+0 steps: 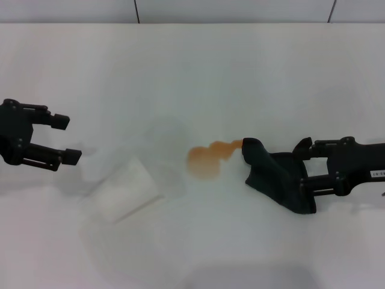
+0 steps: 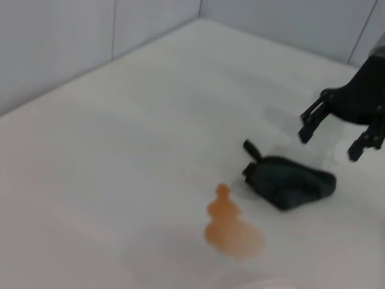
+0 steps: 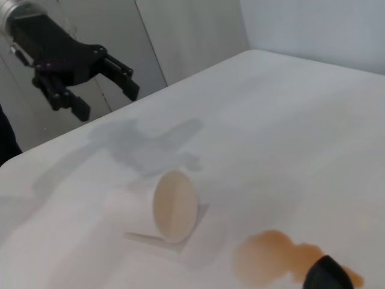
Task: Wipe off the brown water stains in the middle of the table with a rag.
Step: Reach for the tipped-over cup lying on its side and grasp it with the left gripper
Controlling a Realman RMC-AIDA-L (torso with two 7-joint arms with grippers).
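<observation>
a white tabletop (image 1: 252,78) is seen from above. the right gripper (image 1: 305,171) is stretched in level from the right, low over the surface, its jaws open above the dark green-black rag (image 1: 274,176), which is laid on the tabletop. the rag's near corner is touching the narrow tail of the orange-brown water stains (image 1: 207,158) at the middle. the left gripper (image 1: 65,138) is held at the left edge, jaws open and holding nothing. a white paper cup (image 3: 171,206) is lying on its side near the stains.
</observation>
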